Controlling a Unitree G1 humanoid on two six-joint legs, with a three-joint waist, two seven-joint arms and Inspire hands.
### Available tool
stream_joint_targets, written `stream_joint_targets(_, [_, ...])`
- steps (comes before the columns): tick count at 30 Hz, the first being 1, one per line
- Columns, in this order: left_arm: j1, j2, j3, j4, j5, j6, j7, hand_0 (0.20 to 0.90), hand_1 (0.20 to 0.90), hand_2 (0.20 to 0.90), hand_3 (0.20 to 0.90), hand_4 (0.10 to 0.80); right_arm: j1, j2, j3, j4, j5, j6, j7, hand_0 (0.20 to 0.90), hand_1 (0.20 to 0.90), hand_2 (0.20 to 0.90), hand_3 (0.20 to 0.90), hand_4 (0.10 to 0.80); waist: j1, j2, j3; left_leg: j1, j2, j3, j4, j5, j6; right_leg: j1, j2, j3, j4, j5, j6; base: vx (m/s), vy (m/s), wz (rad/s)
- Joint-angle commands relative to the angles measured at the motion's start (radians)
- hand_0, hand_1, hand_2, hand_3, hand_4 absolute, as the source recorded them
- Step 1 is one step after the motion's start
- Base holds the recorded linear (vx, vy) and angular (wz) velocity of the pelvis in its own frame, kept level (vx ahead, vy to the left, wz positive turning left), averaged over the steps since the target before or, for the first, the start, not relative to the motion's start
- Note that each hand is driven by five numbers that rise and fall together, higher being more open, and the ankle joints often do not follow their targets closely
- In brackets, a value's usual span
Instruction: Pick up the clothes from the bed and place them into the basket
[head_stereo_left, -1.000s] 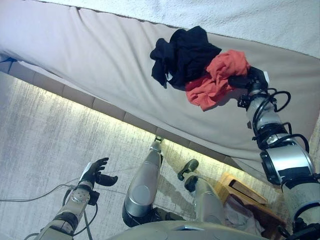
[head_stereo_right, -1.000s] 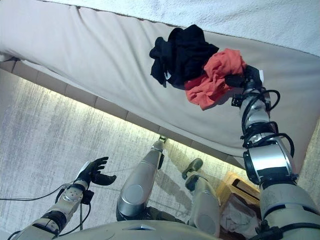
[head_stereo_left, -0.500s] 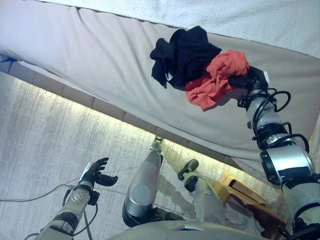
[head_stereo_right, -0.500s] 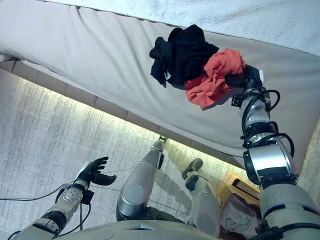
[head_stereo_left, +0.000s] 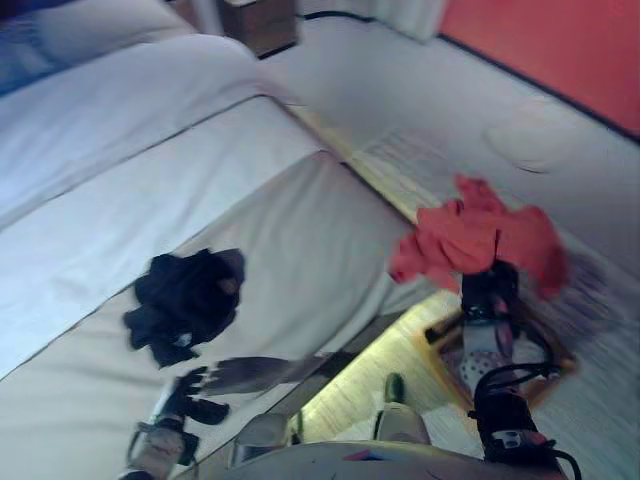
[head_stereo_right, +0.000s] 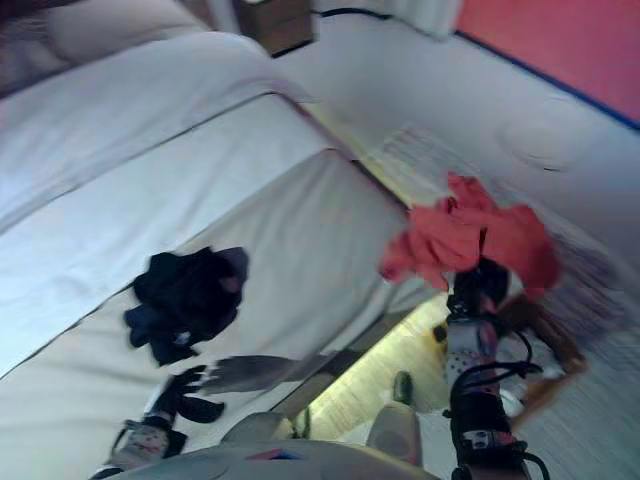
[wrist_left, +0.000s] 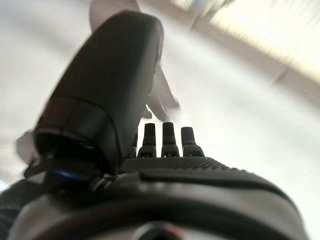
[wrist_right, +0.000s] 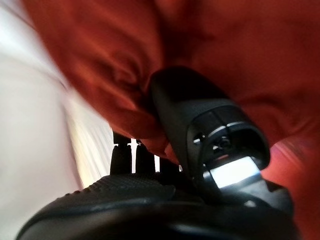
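The right hand (head_stereo_left: 488, 288) is clutching the red garment (head_stereo_left: 470, 238) aloft — fingers seemingly bunched into soft, light, floppy cloth — beyond the bed (head_stereo_left: 300, 215) edge, above the basket (head_stereo_left: 545, 372). The black garment (head_stereo_left: 185, 300) is lying on the bed.

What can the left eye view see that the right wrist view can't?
The left eye view shows the bed, the black clothes lying on it, the left hand and the basket on the floor. Only the right wrist view shows, up close, the right hand with its thumb pressed into the cloth. Both show the red cloth held up by that hand.
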Motion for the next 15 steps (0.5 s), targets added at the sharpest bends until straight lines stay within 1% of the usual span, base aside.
stream_joint_targets(1, [-0.001,-0.059,-0.033,0.023,0.012,-0.034,-0.010,0.900,0.900,0.900,0.900,0.800,-0.038,-0.058,0.086,-0.176,-0.063,-0.101,0.027,0.300,0.300,0.300,0.200,0.100,0.044,0.070,-0.089,-0.050,-0.046,-0.115,-0.121,0.069,-0.019,0.099,-0.089,-0.103,0.283,-0.184,0.138,-0.217,0.032,-1.44])
stream_joint_targets(2, [-0.008,-0.064,-0.039,0.034,0.000,-0.042,-0.003,0.900,0.900,0.900,0.900,0.800,-0.039,-0.045,0.105,-0.168,-0.072,-0.113,0.020,0.300,0.300,0.300,0.200,0.100,0.064,0.066,-0.098,-0.060,-0.047,-0.099,-0.134,0.080,-0.017,0.143,-0.080,-0.126,0.285,-0.232,0.139,-0.139,0.001,-0.68])
stream_joint_targets(3, [-0.009,-0.064,-0.039,0.035,-0.001,-0.043,-0.002,0.900,0.900,0.900,0.900,0.800,-0.040,-0.043,0.107,-0.167,-0.074,-0.115,0.017,0.300,0.300,0.300,0.200,0.100,0.067,0.066,-0.100,-0.064,-0.046,-0.097,-0.136,0.085,-0.017,0.149,-0.076,-0.129,0.277,-0.233,0.138,-0.113,-0.074,-0.87])
stream_joint_targets(4, [-0.012,-0.068,-0.042,0.034,-0.007,-0.050,0.006,0.900,0.900,0.900,0.900,0.800,-0.038,-0.028,0.127,-0.169,-0.099,-0.126,-0.003,0.300,0.300,0.300,0.200,0.100,0.085,0.052,-0.105,-0.077,-0.051,-0.095,-0.135,0.094,-0.023,0.200,-0.054,-0.141,0.227,-0.271,0.139,-0.118,-0.168,-0.90])
stream_joint_targets(5, [-0.017,-0.079,-0.042,0.033,-0.031,-0.051,0.026,0.900,0.900,0.900,0.900,0.800,-0.025,-0.011,0.149,-0.181,-0.123,-0.130,-0.026,0.300,0.300,0.300,0.200,0.100,0.097,0.025,-0.115,-0.116,-0.053,-0.084,-0.130,0.118,-0.043,0.261,-0.009,-0.132,0.092,-0.298,0.141,-0.121,-0.202,-0.94])
stream_joint_targets(7, [-0.017,-0.086,-0.036,0.030,-0.043,-0.050,0.028,0.900,0.900,0.900,0.900,0.800,-0.015,-0.007,0.153,-0.189,-0.132,-0.135,-0.045,0.300,0.300,0.300,0.200,0.100,0.097,0.017,-0.124,-0.144,-0.043,-0.076,-0.126,0.137,-0.053,0.269,0.006,-0.124,0.046,-0.295,0.139,-0.080,-0.127,-0.58])
stream_joint_targets(8, [-0.014,-0.093,-0.021,0.027,-0.040,-0.064,0.018,0.900,0.900,0.900,0.900,0.800,-0.006,-0.011,0.152,-0.209,-0.142,-0.146,-0.051,0.300,0.300,0.300,0.200,0.100,0.097,0.016,-0.123,-0.164,-0.023,-0.067,-0.128,0.152,-0.064,0.282,0.024,-0.129,0.015,-0.319,0.128,-0.082,-0.086,-0.34])
stream_joint_targets(10, [-0.006,-0.101,-0.015,0.033,-0.023,-0.087,0.014,0.900,0.900,0.900,0.900,0.800,0.004,-0.015,0.142,-0.223,-0.146,-0.151,-0.053,0.300,0.300,0.300,0.200,0.100,0.096,0.015,-0.127,-0.171,-0.011,-0.069,-0.141,0.165,-0.076,0.289,0.039,-0.137,-0.015,-0.333,0.119,-0.064,-0.088,-0.20])
stream_joint_targets(15, [0.031,-0.110,0.020,0.043,0.001,-0.104,0.028,0.900,0.900,0.900,0.900,0.800,0.030,-0.029,0.103,-0.249,-0.155,-0.156,-0.062,0.300,0.300,0.300,0.200,0.100,0.086,0.015,-0.139,-0.136,-0.013,-0.108,-0.184,0.177,-0.088,0.285,0.050,-0.147,-0.031,-0.329,0.114,-0.011,-0.065,-0.20])
